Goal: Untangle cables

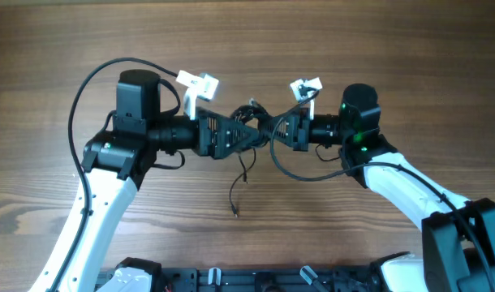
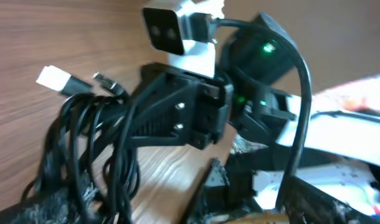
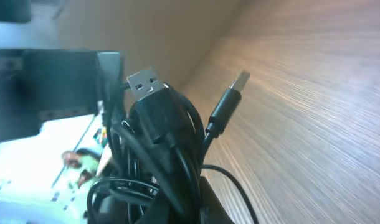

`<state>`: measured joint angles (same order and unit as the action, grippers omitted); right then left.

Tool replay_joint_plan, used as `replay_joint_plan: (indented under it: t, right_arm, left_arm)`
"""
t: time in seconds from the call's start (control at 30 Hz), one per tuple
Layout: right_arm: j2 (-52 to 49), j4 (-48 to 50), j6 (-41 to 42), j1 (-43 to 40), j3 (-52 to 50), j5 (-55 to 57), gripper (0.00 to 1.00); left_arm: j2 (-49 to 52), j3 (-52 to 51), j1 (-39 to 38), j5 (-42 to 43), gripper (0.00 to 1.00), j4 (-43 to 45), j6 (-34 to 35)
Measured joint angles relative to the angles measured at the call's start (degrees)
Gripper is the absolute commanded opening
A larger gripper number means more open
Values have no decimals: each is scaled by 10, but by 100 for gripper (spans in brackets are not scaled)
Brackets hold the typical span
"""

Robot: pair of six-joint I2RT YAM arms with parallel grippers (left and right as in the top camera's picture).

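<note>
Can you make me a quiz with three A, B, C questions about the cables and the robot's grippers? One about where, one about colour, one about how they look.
1. Where are the cables?
A. Between the left gripper and the right gripper
B. On a shelf
C. In a box

2. What colour are the cords?
A. Red
B. Black
C. White

3. How do they look?
A. Three straight lines
B. Cut in pieces
C. Bunched in a tangle

Answers: 1 A, the overhead view shows them where the grippers meet. 2 B, every view shows black cords. 3 C, the right wrist view shows loops bunched together.
</note>
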<state>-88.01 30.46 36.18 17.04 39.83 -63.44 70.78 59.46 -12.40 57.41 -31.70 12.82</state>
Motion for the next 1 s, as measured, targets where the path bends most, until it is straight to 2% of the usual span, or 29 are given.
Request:
replay_joint_plan:
  t: [0.17,0.27,0.43,0.5,0.53,0.6,0.63,0.67,0.7,0.73,0.77,0.8,0.83,0.9,0.93,0.97,1.0]
  right_arm:
    - [0,-1,0,0,0,9,5]
    - [0,0,-5,0,0,-23,5]
    - [0,0,-16,1,0,-68,5]
    - [0,-1,-18,4,0,-70,5]
    - [0,-7,-19,8,0,-69,5]
    - [0,-34,-32,13,0,-56,5]
    - [0,-41,-38,14,0,-50,5]
    - [0,-52,-46,15,0,-42,5]
    - [0,-69,-58,15,0,-35,4]
    - [0,-77,-67,15,0,-33,5]
    - [0,-95,-81,15,1,-33,5]
    - [0,-110,-94,15,1,-33,5]
    - [0,-125,-108,14,1,-33,10]
    - [0,-143,-132,15,1,-32,38]
    - [0,-149,-138,15,1,-34,64]
    - [0,-150,-146,15,1,-36,100]
    - [0,-150,-149,15,1,-38,100]
  left_arm:
    - [0,0,0,-91,100,-17,-3]
    - [0,0,0,-130,92,-51,-59]
    - [19,0,-1,-143,81,-69,-132]
    - [39,0,-9,-142,68,-60,-145]
    - [48,0,-15,-141,56,-58,-148]
    - [63,0,-27,-140,17,-46,-157]
    - [70,0,-32,-138,17,-41,-158]
    - [72,0,-34,-137,25,-38,-158]
    - [73,0,-36,-136,28,-39,-162]
    - [73,0,-37,-134,27,-39,-165]
    - [73,0,-37,-135,19,-39,-165]
    - [73,0,-37,-136,4,-39,-166]
    - [73,0,-37,-137,4,-41,-169]
    - [73,0,-37,-136,4,-57,-168]
    - [73,0,-37,-137,4,-65,-167]
    - [73,0,-37,-147,4,-74,-167]
    - [73,0,-37,-163,4,-80,-166]
